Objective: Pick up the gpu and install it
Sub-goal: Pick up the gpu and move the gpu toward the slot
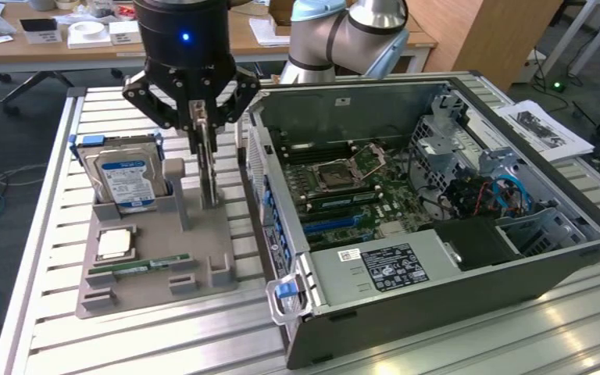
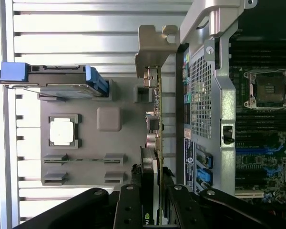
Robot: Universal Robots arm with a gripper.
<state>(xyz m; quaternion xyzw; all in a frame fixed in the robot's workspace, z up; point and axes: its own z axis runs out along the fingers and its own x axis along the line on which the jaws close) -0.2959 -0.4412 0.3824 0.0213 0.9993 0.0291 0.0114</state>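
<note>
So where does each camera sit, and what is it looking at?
Exterior view: set apart from the robot, high up, looking down at the grey holder tray and open computer case; the arm and gripper show, with the gripper opening around the gpu.
Wrist view: on the wrist, looking down along the gripper's fingers, which flank the gpu edge-on.
Both share: gpu, hard drive, grey holder tray, computer case.

A grey plastic tray (image 1: 216, 234) holds an upright blue-labelled silver hard drive (image 1: 125, 183), a square silver processor (image 1: 115, 244) and a thin green memory stick (image 1: 138, 267), beside an open black computer case (image 1: 550, 273).
</note>
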